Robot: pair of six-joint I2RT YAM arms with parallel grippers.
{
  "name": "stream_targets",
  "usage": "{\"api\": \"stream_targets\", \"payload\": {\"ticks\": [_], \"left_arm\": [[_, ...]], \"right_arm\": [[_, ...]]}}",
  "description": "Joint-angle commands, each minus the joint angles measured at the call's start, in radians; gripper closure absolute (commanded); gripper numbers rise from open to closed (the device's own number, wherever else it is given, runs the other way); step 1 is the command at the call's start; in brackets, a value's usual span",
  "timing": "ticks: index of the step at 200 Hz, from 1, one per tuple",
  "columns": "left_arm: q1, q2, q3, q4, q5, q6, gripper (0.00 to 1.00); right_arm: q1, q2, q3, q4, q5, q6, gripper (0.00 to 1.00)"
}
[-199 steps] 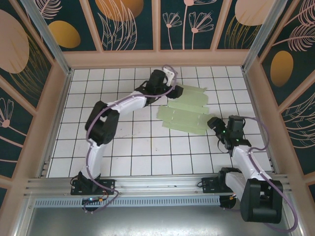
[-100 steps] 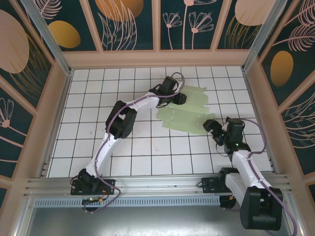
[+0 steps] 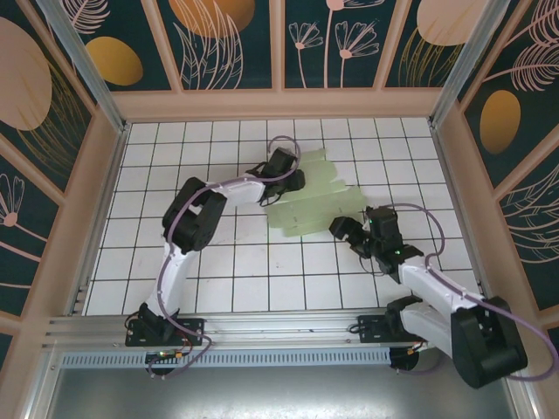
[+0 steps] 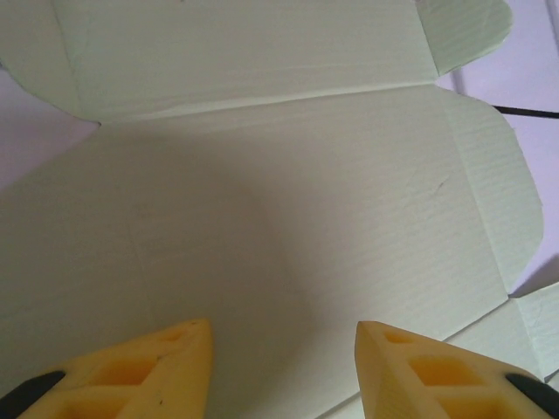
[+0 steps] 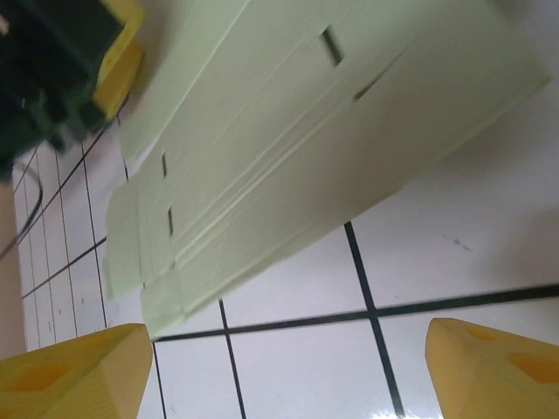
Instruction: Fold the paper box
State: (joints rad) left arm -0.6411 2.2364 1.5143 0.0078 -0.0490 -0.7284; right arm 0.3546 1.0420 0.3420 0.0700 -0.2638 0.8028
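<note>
The paper box is a flat pale mint-green die-cut sheet lying on the white tiled floor at mid-table, with flaps and slots showing. My left gripper is over the sheet's far left part. In the left wrist view its yellow fingers stand open just above the card, holding nothing. My right gripper sits at the sheet's near right edge. In the right wrist view it is open over bare tile, the sheet's edge just ahead.
White tiles with dark grout stretch around the sheet. Wooden-framed patterned walls close in the table on three sides. The left gripper's yellow and black body shows at the top left of the right wrist view.
The left gripper has drawn back toward the left, and the sheet has turned and shifted left with it. The right gripper has swung left to the sheet's near edge.
</note>
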Motion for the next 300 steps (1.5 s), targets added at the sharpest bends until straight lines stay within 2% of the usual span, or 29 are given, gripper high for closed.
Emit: {"api": "stream_targets", "payload": {"ticks": [1,33,60,75,94,113,141,151,159,187,219,245,272,300], "left_arm": [[0.009,-0.101,-0.161,0.047,-0.114,-0.178,0.57],[0.009,-0.256,-0.411,0.160,-0.123,-0.332,0.54],[0.009,-0.369,-0.579,0.185,-0.159,-0.437,0.53],[-0.001,-0.431,-0.702,0.265,-0.176,-0.503,0.53],[-0.019,-0.485,-0.796,0.302,-0.188,-0.552,0.47],[-0.029,-0.516,-0.834,0.302,-0.180,-0.547,0.40],[-0.033,-0.620,-0.829,0.266,-0.230,-0.457,0.28],[-0.034,-0.656,-0.808,0.243,-0.265,-0.390,0.10],[-0.034,-0.671,-0.771,0.198,-0.296,-0.342,0.01],[-0.022,-0.632,-0.602,0.097,-0.311,-0.141,0.01],[0.053,-0.479,-0.419,0.057,-0.182,-0.030,0.01],[0.096,-0.355,-0.312,0.024,-0.097,-0.003,0.01],[0.104,-0.311,-0.308,0.024,-0.071,-0.032,0.06],[0.104,-0.349,-0.407,0.062,-0.063,-0.092,0.08]], "right_arm": [[0.012,0.070,0.071,0.118,0.028,0.043,0.18],[0.009,0.236,0.165,0.145,0.023,0.035,0.18],[0.003,0.358,0.231,0.193,0.008,0.023,0.19],[-0.016,0.426,0.271,0.215,-0.009,0.009,0.19],[-0.048,0.525,0.328,0.259,-0.062,-0.008,0.19],[-0.070,0.641,0.406,0.263,-0.118,-0.025,0.19],[-0.088,0.741,0.498,0.252,-0.139,-0.069,0.19],[-0.098,0.748,0.521,0.232,-0.135,-0.087,0.19],[-0.109,0.734,0.527,0.227,-0.127,-0.098,0.19],[-0.113,0.603,0.483,0.191,-0.066,-0.152,0.18],[-0.018,0.406,0.349,0.154,0.045,-0.181,0.17],[0.125,0.316,0.248,0.146,0.076,-0.173,0.14],[0.270,0.327,0.203,0.166,0.104,-0.108,0.14],[0.285,0.404,0.176,0.241,0.074,-0.040,0.14]]}}
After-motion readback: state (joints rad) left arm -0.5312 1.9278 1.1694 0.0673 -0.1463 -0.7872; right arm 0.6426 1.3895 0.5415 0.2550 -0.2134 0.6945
